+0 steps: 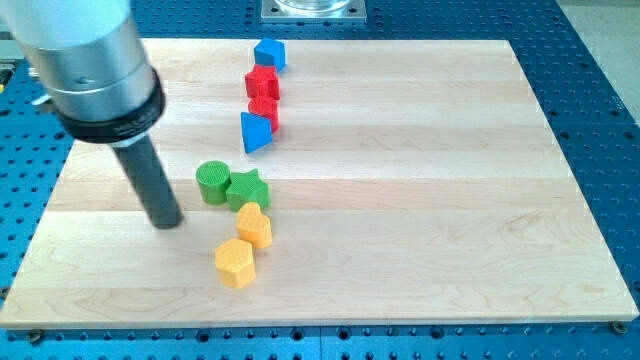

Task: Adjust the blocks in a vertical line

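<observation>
My tip point(167, 222) rests on the wooden board point(450, 200) at the view's left, just left of the green cylinder point(212, 183). A green star block point(246, 189) touches the cylinder's right side. Below them lie a yellow heart block point(254, 225) and a yellow hexagon block point(235, 262). Toward the view's top a rough column runs: a blue block point(269, 53), a red star-like block point(262, 82), a red block point(264, 108), and a blue triangle block point(255, 131).
The arm's grey and black housing point(95, 70) fills the view's upper left. A metal mount point(314, 9) sits past the board's top edge. The board lies on a blue perforated table point(600, 120).
</observation>
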